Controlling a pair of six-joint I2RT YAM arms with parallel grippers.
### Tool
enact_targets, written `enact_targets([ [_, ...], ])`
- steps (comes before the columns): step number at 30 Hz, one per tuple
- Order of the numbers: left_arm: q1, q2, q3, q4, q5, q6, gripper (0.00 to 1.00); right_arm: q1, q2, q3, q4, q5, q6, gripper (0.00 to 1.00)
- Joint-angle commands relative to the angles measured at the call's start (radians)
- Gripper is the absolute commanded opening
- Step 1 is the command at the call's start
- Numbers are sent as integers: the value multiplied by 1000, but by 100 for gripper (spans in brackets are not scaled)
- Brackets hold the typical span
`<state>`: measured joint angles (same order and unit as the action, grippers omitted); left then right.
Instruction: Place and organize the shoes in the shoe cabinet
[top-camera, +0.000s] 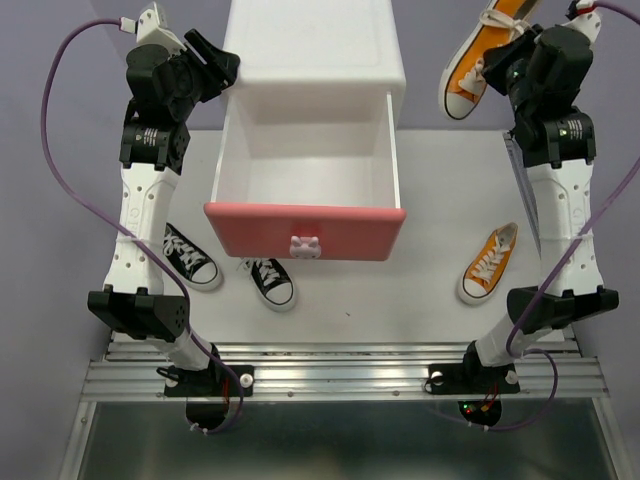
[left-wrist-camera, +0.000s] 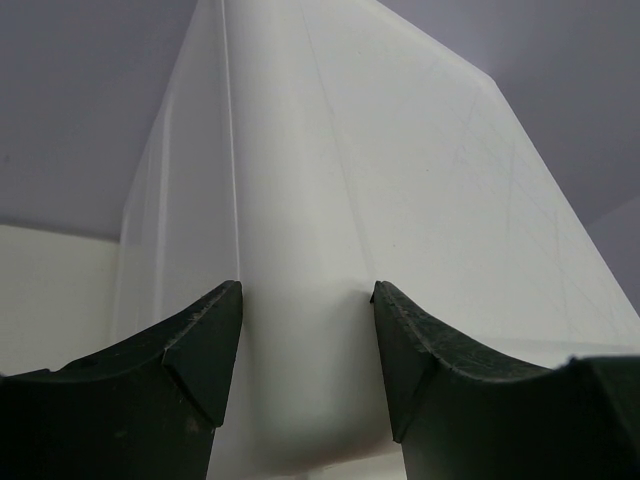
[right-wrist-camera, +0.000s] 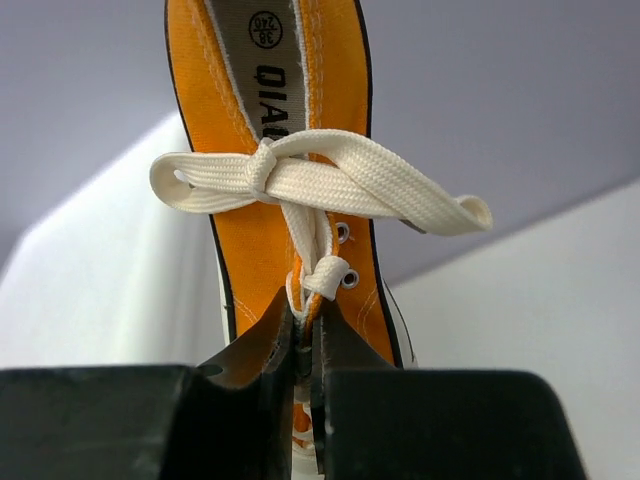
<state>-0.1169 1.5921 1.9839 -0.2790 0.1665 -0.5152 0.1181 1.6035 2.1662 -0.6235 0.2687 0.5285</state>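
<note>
Evidently we are early on: one orange shoe (right-wrist-camera: 262, 200) hangs in the air just right of the shoe cabinet (top-camera: 312, 45), with our right gripper (right-wrist-camera: 305, 340) pressed together on its tongue and lace. The cabinet's pink-fronted drawer (top-camera: 305, 230) stands pulled out, with nothing in it. The second orange shoe (top-camera: 489, 263), the left black shoe (top-camera: 190, 257) and the right black shoe (top-camera: 270, 282) wait on the table (top-camera: 430, 190). Our left gripper (left-wrist-camera: 305, 300), spread, straddles the cabinet's front left corner.

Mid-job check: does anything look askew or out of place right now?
Nothing is damaged. The two black shoes lie splayed at different angles by the open drawer, not paired. The right fingers pinch an orange shoe by its laced front, so it hangs tilted beside the cabinet.
</note>
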Motion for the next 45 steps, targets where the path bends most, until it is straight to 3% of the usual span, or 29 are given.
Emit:
enact_targets([
  [1, -21, 69, -31, -218, 13, 23, 64, -6, 29, 154, 175, -209, 142, 1],
  [7, -21, 69, -33, -233, 2, 32, 63, -6, 55, 178, 442, -443, 323, 1],
  [13, -21, 68, -37, -232, -1, 24, 63, 35, 142, 277, 564, -631, 548, 0],
  [23, -21, 54, -56, -223, -7, 11, 63, 362, 154, 290, 440, -574, 489, 1],
  [35, -23, 25, -99, -216, -27, 7, 63, 627, 130, 253, 223, -471, 352, 1],
  [45, -23, 11, -123, -207, -27, 1, 63, 727, 150, 247, 146, -416, 223, 1],
])
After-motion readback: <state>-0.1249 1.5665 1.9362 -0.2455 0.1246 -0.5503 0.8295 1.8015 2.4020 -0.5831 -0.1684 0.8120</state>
